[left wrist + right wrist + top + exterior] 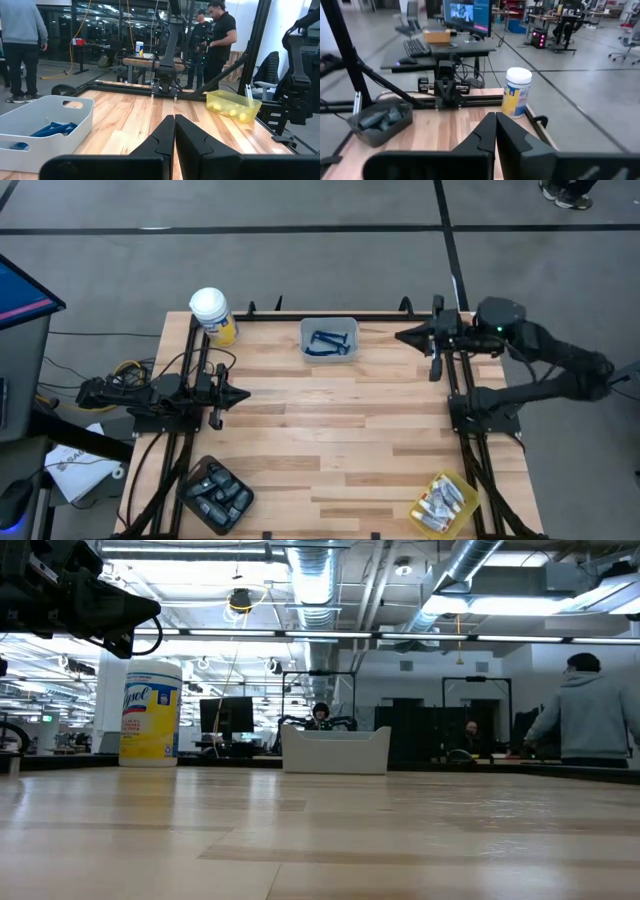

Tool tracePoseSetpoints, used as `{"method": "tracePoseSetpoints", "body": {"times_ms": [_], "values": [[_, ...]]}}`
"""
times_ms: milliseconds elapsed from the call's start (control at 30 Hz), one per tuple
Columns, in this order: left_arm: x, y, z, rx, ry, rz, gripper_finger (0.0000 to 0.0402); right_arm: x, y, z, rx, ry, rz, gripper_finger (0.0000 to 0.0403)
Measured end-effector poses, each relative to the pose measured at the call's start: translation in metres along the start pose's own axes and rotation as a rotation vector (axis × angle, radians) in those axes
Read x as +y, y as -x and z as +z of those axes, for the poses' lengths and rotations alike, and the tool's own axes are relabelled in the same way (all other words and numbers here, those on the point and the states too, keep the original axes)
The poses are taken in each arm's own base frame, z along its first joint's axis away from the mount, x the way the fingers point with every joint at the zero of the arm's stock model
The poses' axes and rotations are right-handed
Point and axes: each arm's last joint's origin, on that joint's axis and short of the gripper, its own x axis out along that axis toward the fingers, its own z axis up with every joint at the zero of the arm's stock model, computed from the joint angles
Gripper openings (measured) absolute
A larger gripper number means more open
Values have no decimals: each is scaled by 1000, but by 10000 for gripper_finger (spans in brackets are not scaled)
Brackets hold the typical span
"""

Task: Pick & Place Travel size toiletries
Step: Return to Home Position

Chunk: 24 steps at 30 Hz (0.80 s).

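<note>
Sorting looks finished; the step in hand appears to be the return to rest. The white squeeze tubes (440, 502) lie in the yellow plastic bin (463, 486) at a corner of the wooden table (330, 430), on the right arm's side. The blue razors (328, 342) are in the white bin (329, 320). The left hand (240, 393) and right hand (401, 336), both pinched shut and empty, are at opposite edges. Next, they probably need only settle home.

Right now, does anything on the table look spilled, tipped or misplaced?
Nothing stands out. The blue razors lie in the white bin, the tubes in the yellow bin, the grey pods in the dark bin, and the jar stands upright. The left gripper waits at its side and the right gripper is still moving back to rest, both with fingers shut.
</note>
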Motion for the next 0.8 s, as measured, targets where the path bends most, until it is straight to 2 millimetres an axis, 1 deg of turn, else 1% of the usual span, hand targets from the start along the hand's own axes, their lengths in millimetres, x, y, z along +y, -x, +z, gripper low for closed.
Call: {"method": "tracePoseSetpoints", "body": {"times_ms": [100, 200, 233, 333, 433, 567, 633, 700, 800], "values": [[0, 0, 0, 0, 0, 0, 8, -9, 5, -30, -40, -66, -4, 6], [0, 0, 0, 0, 0, 0, 8, -13, 12, -61, -76, -129, -23, 1], [0, 0, 0, 0, 0, 0, 8, -12, 17, -73, -80, -156, -28, 2], [0, 0, 0, 0, 0, 0, 8, -8, 37, -95, -187, -248, -17, 1], [0, 0, 0, 0, 0, 0, 8, -1, 55, -120, -249, -318, 4, 1], [0, 0, 0, 0, 0, 0, 8, 3, 71, -147, -367, -388, -17, 1], [0, 0, 0, 0, 0, 0, 8, 4, 72, -162, -390, -405, -44, 0], [0, 0, 0, 0, 0, 0, 8, 5, 68, -178, -410, -421, -59, 0], [0, 0, 0, 0, 0, 0, 8, 7, 53, -198, -401, -443, -45, 0]]}}
